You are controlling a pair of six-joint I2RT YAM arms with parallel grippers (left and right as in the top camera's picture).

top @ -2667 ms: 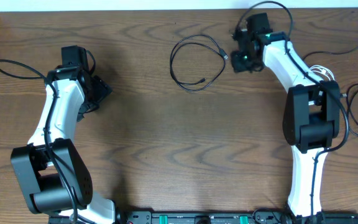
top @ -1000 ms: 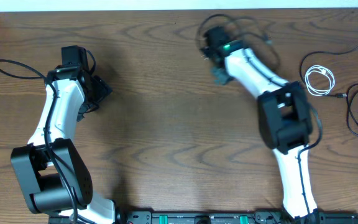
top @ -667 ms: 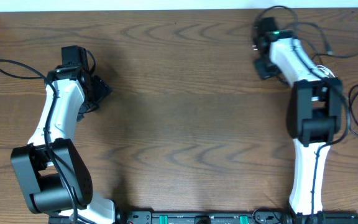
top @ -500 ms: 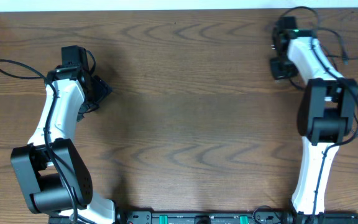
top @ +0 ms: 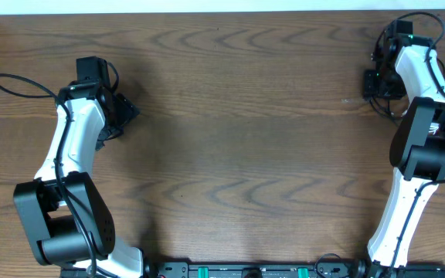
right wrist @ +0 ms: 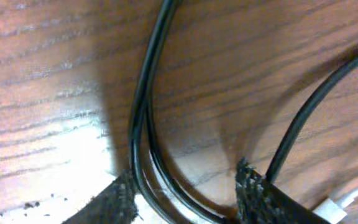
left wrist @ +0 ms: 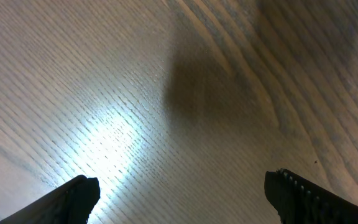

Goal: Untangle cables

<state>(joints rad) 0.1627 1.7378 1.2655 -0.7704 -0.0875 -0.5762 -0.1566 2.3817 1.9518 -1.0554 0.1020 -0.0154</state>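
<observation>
The right claw sits low over the surface at its far right rear corner. Its fingers are partly spread, with a clear gap between them, and pinch nothing. A doubled black cable runs through that gap, hard against the inner edge of the left finger. The left claw hangs over bare wood well away on the other side, spread wide and empty.

The main risk is crowding. A second black cable slants in from the right and passes just beside the right finger. The end of a white cable lies at the lower right, near both. If the claw closes here it would likely trap both strands of the doubled cable. A sideways drag could then sweep that loop across its neighbours and knot them again. The corner is also near the surface's edge, so a slack length might slide off.

In the right wrist view the doubled cable's long axis runs top to bottom, and one strand bends right at the bottom. No plug of it shows, so its pointing end cannot be told. From overhead the right arm hides part of the cables.
</observation>
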